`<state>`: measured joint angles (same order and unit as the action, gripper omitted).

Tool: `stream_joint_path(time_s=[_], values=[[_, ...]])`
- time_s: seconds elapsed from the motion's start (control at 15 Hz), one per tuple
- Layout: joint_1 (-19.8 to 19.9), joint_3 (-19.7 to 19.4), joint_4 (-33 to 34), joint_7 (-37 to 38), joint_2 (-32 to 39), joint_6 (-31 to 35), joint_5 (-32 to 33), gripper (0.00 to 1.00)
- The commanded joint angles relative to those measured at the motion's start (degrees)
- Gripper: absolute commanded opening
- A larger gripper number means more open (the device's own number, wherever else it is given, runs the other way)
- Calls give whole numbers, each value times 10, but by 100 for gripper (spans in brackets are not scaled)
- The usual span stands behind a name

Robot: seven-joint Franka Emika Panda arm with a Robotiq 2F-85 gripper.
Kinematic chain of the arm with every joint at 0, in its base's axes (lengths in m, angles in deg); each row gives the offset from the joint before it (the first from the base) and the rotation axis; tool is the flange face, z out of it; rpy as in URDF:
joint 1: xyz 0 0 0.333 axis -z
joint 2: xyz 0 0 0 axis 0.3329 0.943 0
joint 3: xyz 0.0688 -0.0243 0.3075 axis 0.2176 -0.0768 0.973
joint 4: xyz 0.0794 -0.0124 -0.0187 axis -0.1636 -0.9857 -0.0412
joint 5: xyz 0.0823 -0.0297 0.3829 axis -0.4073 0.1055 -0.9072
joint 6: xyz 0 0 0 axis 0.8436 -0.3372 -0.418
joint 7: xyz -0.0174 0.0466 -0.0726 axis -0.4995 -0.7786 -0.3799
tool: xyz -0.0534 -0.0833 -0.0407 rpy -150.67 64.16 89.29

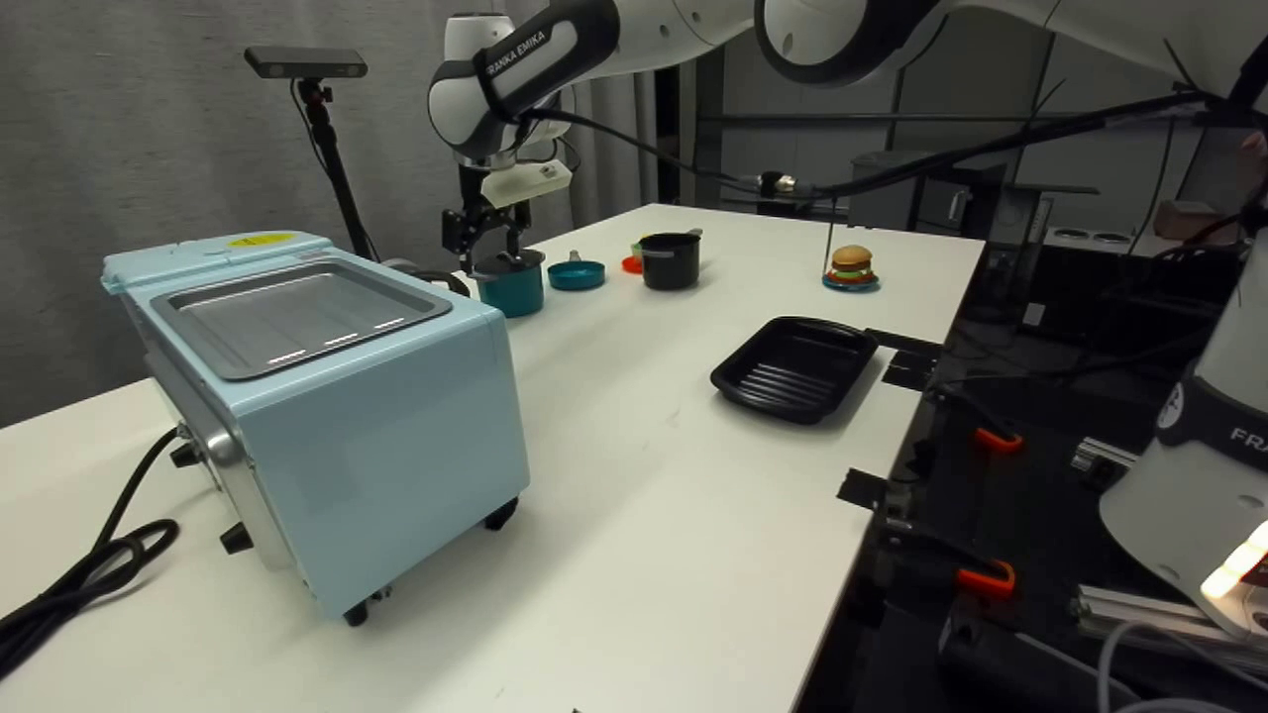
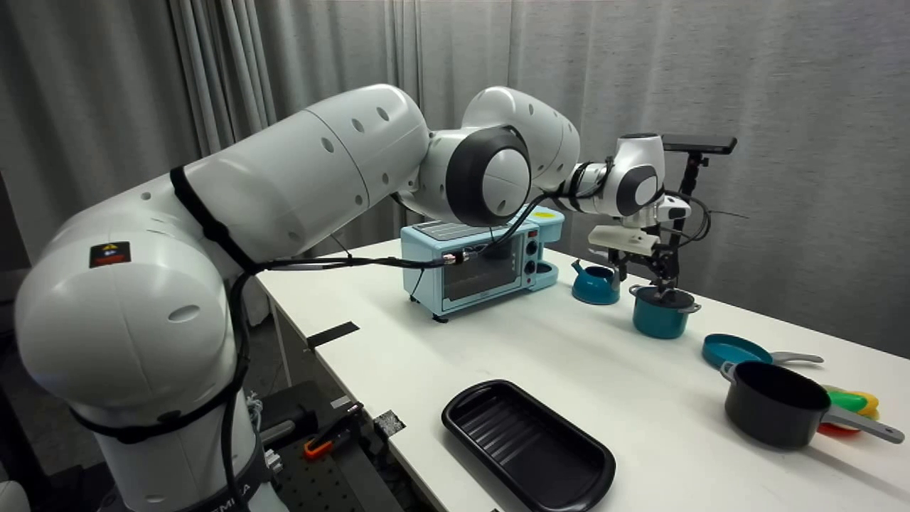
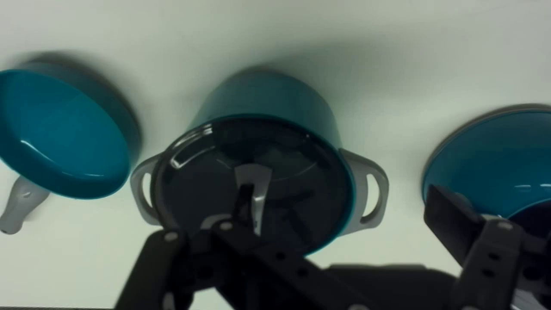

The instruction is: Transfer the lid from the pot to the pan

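Beneath the gripper [image 3: 342, 198], whose fingers [image 3: 454, 221] are spread wide, the lid [image 3: 301, 193] is seated on the pot [image 3: 271, 94]. The lid's handle [image 3: 253, 174] is placed off-centre, close to one finger; whether they touch cannot be told. The gap should be centred over the handle before any squeeze, the lid then raised level and carried beyond that finger, where the pan [image 3: 56, 133] is found.

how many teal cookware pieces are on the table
3: the kettle near the oven, the pan near the saucepan, and the pot between kettle and pan. The oven or saucepan could be hiding others.
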<state>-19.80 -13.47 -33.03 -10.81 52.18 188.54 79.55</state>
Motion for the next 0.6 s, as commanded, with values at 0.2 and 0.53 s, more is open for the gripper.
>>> stream_joint_path(time_s=[0.2,0.53], values=[[20,0,50,-4,24,0,1,100],[28,-2,69,-4,41,-2,3,100]])
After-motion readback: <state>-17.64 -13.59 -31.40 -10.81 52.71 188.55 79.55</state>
